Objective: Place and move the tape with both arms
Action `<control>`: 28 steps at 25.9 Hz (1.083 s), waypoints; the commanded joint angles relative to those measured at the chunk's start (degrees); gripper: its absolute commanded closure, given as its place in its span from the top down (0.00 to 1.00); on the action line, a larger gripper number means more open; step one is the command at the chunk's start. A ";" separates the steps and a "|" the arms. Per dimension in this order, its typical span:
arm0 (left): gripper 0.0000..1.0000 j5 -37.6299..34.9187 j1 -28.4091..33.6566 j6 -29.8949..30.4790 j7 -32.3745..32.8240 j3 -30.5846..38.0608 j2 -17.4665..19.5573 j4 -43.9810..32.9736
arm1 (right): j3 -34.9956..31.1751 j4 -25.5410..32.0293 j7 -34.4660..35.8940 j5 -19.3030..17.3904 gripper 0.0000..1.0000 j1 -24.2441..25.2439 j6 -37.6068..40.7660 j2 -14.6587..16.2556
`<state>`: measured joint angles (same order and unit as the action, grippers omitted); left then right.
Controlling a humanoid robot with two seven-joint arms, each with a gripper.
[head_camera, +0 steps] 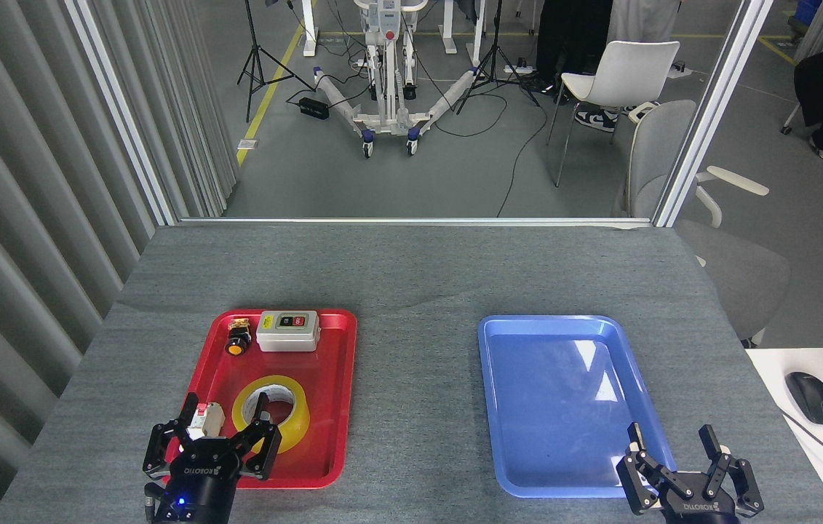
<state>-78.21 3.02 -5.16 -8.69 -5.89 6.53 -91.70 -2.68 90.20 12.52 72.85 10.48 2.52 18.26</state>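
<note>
The tape (273, 411), a yellow roll with a white core, lies flat in the near half of the red tray (338, 364). My left gripper (228, 411) hovers open at the tray's near end. One fingertip is over the roll's hole, the other beside a small cream part (209, 418) to the left. Nothing is held. My right gripper (670, 435) is open over the near right corner of the blue tray (557, 397), which has nothing in it.
The red tray also carries a grey switch box (288, 330) and a yellow-capped black push button (237, 342) at its far end. A white desk with a mouse (811, 397) adjoins the table on the right. Chairs and stands are beyond the far edge.
</note>
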 commanded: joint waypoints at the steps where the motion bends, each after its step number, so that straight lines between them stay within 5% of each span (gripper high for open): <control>1: 0.99 -0.01 -0.03 0.06 -0.01 0.00 0.15 0.03 | -0.22 -0.11 1.63 0.01 1.00 -0.11 0.47 -1.83; 17: 0.99 -0.01 -2.93 0.67 3.68 -0.09 0.68 5.13 | -0.30 0.16 1.28 -4.38 1.00 -0.46 2.14 -0.25; 24: 0.99 2.71 -2.84 -0.12 25.65 1.84 0.59 0.74 | 0.14 -0.20 1.11 -4.73 1.00 -0.46 2.49 -0.51; 28: 0.99 6.67 -3.11 -0.20 34.00 2.81 0.24 -1.99 | 0.22 -0.11 1.11 3.70 1.00 -0.28 1.88 -1.04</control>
<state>-73.89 0.05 -5.23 19.57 -3.75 6.95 -91.80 -2.54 90.09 13.64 71.48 10.08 5.06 17.58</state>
